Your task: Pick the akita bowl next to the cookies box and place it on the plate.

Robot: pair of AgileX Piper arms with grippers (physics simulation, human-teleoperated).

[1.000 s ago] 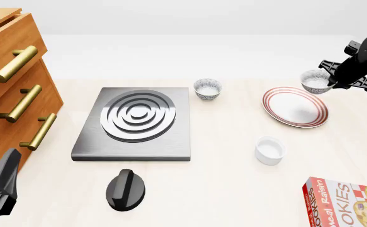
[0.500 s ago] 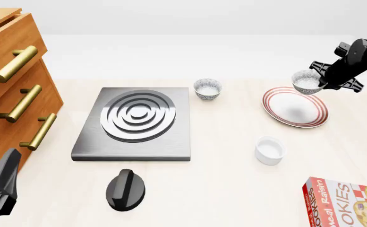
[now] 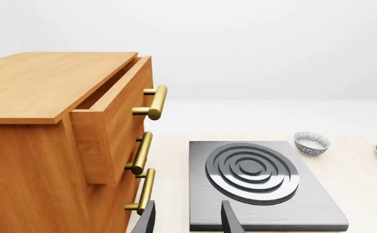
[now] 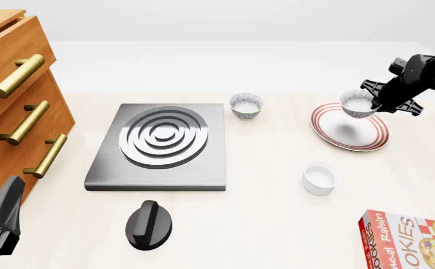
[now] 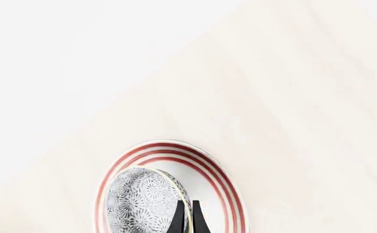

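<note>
The bowl (image 4: 357, 104) is off the counter (image 4: 277, 179), pinched by its rim in the jaws of the right gripper (image 4: 373, 102), and it hangs over the far part of the plate (image 4: 366, 140). In the right wrist view the two dark jaws sit close together with the bowl's rim (image 5: 175, 194) between them, the patterned outside of the bowl to one side of the jaws and the plate's red rings (image 5: 230, 189) directly beyond them. So the pick looks done and the carry looks nearly done: the bowl is above the plate, not beside it. Whether its base already touches the plate I cannot tell; from the front it appears raised and somewhat tilted, with a soft shadow on the white centre beneath.

What is left, by my reading, is to bring the bowl level, lower it onto the plate's middle, spread the jaws and draw clear without dragging the rim.

The left gripper (image 3: 187, 221) rests well away from all this, its jaws spread and holding nothing, with the grey slab (image 3: 259, 184) just ahead of them and the drawers (image 3: 78, 145) beside. The second patterned bowl (image 4: 246, 105), the white cup (image 4: 319, 177) and the box (image 4: 411, 241) stand apart from the right jaws, on the counter.
</note>
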